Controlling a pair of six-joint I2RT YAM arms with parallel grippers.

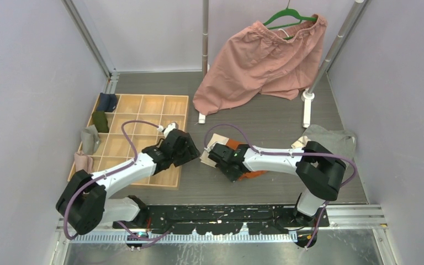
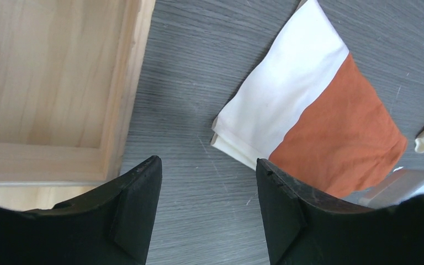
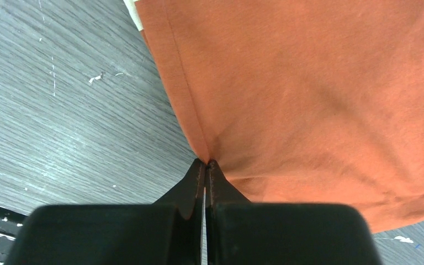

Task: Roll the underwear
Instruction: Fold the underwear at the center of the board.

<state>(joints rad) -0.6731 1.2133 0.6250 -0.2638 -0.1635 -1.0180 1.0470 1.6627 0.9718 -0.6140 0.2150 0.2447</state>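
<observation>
Underwear (image 2: 342, 138): rust-orange with a cream band, folded flat on the table (image 2: 199, 83), just beside the wooden tray (image 2: 49, 72). Right gripper (image 3: 206, 164) is pressed together on the orange hem, and cloth puckers at its tips. Left gripper (image 2: 207, 163) hangs spread near the cream end, touching nothing.

Risks, as we judge them: the bite sits at the very edge, so it may slip, or catch only the top layer and splay the fold. With nothing pinning the far end, the piece may drag instead of rolling.

Rust-orange underwear (image 2: 345, 130), cream-white trim (image 2: 287, 88)
</observation>
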